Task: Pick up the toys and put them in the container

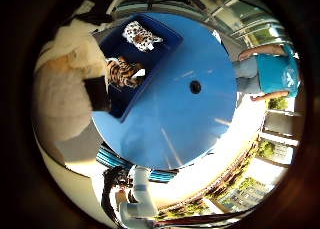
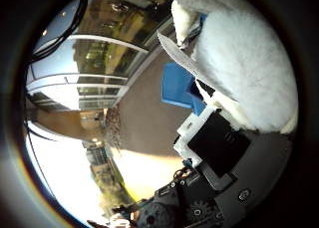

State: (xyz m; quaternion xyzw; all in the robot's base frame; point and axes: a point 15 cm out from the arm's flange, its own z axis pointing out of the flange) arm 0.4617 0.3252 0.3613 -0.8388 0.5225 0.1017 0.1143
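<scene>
A white fluffy plush toy (image 2: 244,59) fills much of the right thumb side palm view, close against the palm. My right hand (image 2: 214,143) is shut on it, with a black and white finger part pressed to its side. The right little finger side palm view shows the toy's pale bulk (image 1: 60,94) above a dark blue container (image 1: 165,39) on a round blue table (image 1: 185,114). In the container lie a white spotted toy animal (image 1: 141,35) and a striped tiger toy (image 1: 123,72). One finger (image 1: 137,194) reaches out over the table's edge.
The blue table has a small dark hole (image 1: 195,87) at its middle. A person in a teal top (image 1: 272,71) stands at the table's far side, not touching the toys. Railings and a yard (image 2: 85,84) lie beyond.
</scene>
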